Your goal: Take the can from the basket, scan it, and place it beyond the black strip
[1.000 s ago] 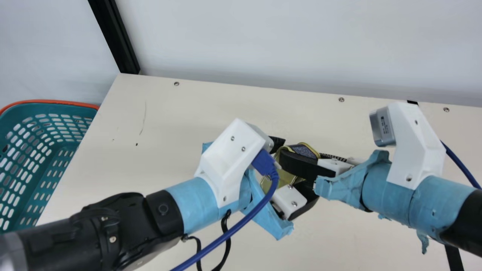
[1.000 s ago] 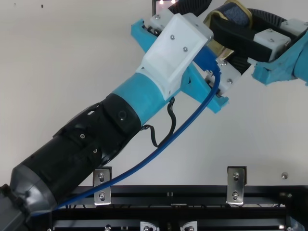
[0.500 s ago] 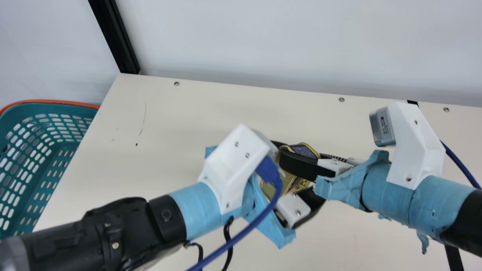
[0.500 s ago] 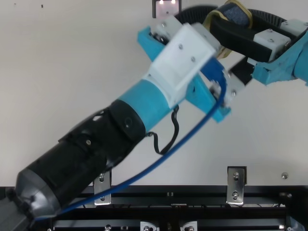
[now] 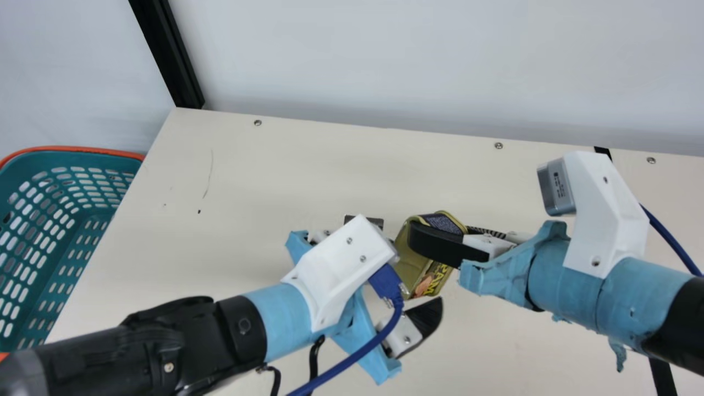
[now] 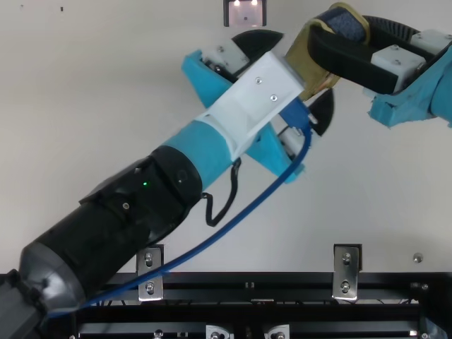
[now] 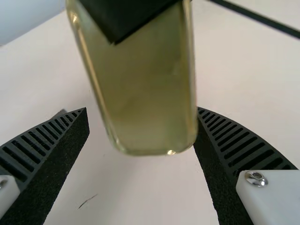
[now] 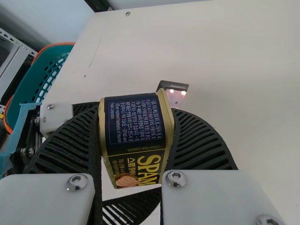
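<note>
The can [image 5: 410, 272] is in the right hand [image 5: 434, 224], whose 2 black ribbed fingers are closed on it from opposite sides. It sits tilted in that grip, a plain gold face toward the left hand [image 6: 307, 62] and a dark printed label showing in the right wrist view.

The left hand holds nothing; its 2 fingers stand wide apart, and in the left wrist view the can's gold face shows between them, just off the tips (whether 1 of them brushes its edge, I cannot tell).

Near both hands, a small dark-framed device [image 6: 245, 13] with 2 bright spots lies on the cream counter [image 5: 247, 165]. At the main view's left is the teal basket [image 5: 55, 159] with its orange rim. The black strip [image 5: 663, 377] crosses the counter on the main view's right, partly hidden by the right arm, and the can is on the basket's side of it.
</note>
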